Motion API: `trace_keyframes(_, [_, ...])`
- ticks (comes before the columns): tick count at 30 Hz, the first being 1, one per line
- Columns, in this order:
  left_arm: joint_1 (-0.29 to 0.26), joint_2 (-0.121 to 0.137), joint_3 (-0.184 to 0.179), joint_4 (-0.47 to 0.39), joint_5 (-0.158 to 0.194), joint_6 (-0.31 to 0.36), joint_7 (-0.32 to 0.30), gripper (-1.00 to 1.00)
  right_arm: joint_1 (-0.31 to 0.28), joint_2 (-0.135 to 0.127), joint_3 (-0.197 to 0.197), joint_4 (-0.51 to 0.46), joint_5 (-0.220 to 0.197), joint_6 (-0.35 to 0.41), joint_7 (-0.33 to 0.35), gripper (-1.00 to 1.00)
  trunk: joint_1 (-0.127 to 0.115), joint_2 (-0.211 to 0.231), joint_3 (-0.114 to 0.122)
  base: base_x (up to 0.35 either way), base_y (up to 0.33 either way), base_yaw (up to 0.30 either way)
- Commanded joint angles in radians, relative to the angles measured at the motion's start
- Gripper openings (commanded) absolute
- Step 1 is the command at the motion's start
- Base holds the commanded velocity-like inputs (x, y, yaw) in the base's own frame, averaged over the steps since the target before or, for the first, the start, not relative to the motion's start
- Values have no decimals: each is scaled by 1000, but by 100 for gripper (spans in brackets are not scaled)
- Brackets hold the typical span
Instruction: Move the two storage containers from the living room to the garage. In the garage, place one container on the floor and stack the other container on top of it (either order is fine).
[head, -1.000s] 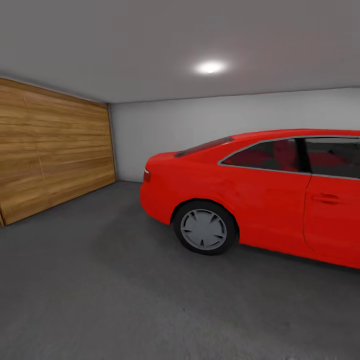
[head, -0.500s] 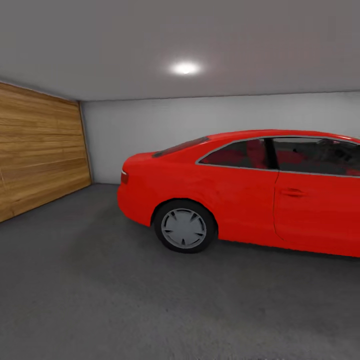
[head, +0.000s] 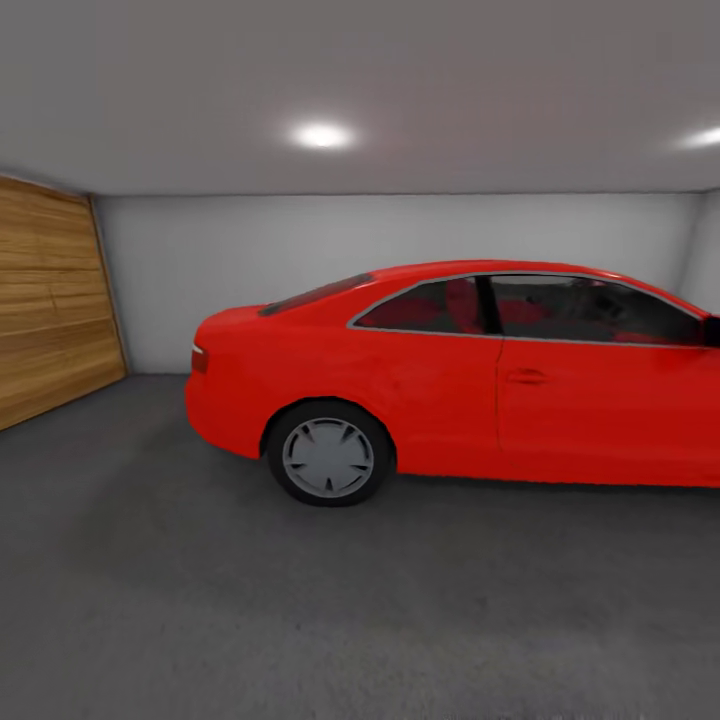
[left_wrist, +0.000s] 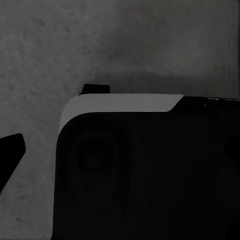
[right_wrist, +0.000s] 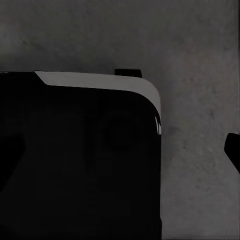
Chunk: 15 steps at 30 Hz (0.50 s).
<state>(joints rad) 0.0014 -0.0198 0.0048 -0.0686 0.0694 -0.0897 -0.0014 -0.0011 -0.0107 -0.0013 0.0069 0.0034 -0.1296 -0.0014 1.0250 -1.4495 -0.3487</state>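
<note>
Glossy red coupe (head: 470, 380) with a grey-hubbed wheel (head: 328, 457) is sitting side-on on the garage's mottled dark grey concrete floor (head: 300, 610). Pale grey back wall (head: 230, 250), wood-plank door (head: 50, 310) at left, ceiling lights (head: 322, 135) glowing. Wrist views are showing the robot's dark, white-edged base (left_wrist: 150, 170) over the concrete; finger states: cannot tell.

- A red car (head: 470, 380) stands side-on across the garage, blocking the way toward the pale grey back wall (head: 250, 250) from the left quarter to the right edge of the head view.
- Bare dark grey concrete floor (head: 300, 600) lies open in front of the car.
- An open strip of floor runs between the car's tail and the wood-plank door (head: 45, 300) at left.
</note>
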Motion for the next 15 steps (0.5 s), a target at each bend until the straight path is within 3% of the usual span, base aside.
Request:
trace_keyframes(1, [0,0,0,0,7,-2,0,100,0,0,0,1,0,-4,0,100,0,0,-1,0,0,-287])
trace_keyframes(15, [0,0,0,0,7,-2,0,100,0,0,0,1,1,-4,0,100,0,0,-1,0,0,-287])
